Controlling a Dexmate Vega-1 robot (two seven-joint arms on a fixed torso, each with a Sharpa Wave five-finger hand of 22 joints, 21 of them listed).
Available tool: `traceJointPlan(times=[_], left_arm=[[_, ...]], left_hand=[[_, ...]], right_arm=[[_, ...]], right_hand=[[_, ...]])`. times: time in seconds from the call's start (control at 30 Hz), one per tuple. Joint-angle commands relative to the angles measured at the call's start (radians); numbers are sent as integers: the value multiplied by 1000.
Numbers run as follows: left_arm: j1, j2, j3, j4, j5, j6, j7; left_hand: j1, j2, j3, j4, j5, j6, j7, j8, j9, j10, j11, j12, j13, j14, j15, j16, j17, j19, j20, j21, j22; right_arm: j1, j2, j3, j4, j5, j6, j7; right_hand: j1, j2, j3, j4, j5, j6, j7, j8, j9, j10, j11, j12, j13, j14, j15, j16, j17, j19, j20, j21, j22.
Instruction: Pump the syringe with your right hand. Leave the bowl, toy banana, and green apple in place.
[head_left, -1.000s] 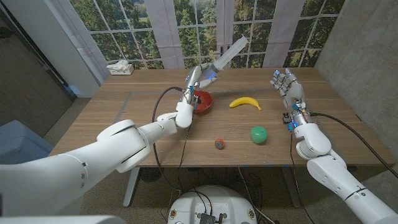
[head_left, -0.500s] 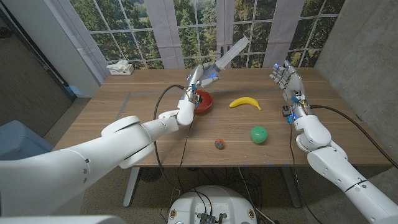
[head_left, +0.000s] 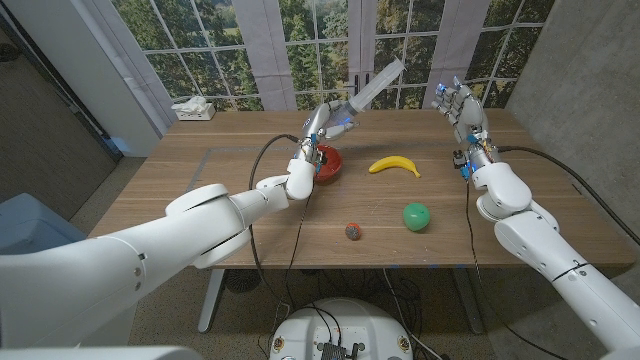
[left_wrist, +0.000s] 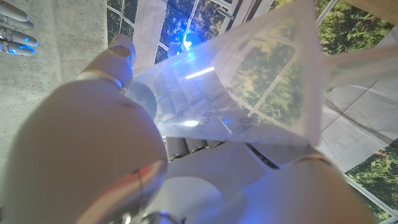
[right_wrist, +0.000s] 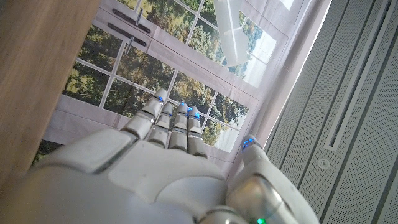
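My left hand (head_left: 321, 128) holds a clear plastic syringe (head_left: 372, 86) raised above the table, its far end slanting up and to the right. Close up, the left wrist view has the see-through barrel (left_wrist: 249, 81) lying across my fingers. My right hand (head_left: 459, 112) is raised over the table's far right, fingers straight and together, holding nothing, about a hand's width right of the syringe's far end. The syringe's end (right_wrist: 231, 34) appears beyond my right hand (right_wrist: 168, 162) in the right wrist view. The red bowl (head_left: 326, 162), yellow toy banana (head_left: 393, 165) and green apple (head_left: 416, 216) sit on the table.
A small red and grey ball (head_left: 353, 231) lies near the front edge. A tissue box (head_left: 194, 109) stands at the far left corner. Windows and curtains run behind the wooden table (head_left: 210, 200).
My right hand has risen and moved back and slightly left, toward the syringe's far end. My left hand has kept the syringe almost still.
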Motion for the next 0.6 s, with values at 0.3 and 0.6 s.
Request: traceJointPlan(times=[0.3,0.6], left_arm=[[-9,4,18,-1,11,-9,17],[-9,4,18,0,7,-7,13]], left_hand=[[262,272,4,6,5,9,10,3,4,9,-7,-6,7,13,-48,0,2,-10,-84,16,-2],[263,271,4,5,5,10,11,3,3,11,-8,-9,10,13,-48,-1,1,-14,-85,27,-4]], right_arm=[[111,1,-32,46,-91,-31,-32],[161,-1,-55,62,-147,-51,-50]], right_hand=[[0,38,3,1,4,17,0,6,5,5,-1,5,3,4,-5,4,2,11,-3,-6,1],[1,38,4,1,5,18,-2,6,5,3,-3,4,3,4,-7,4,2,13,-4,-6,1]])
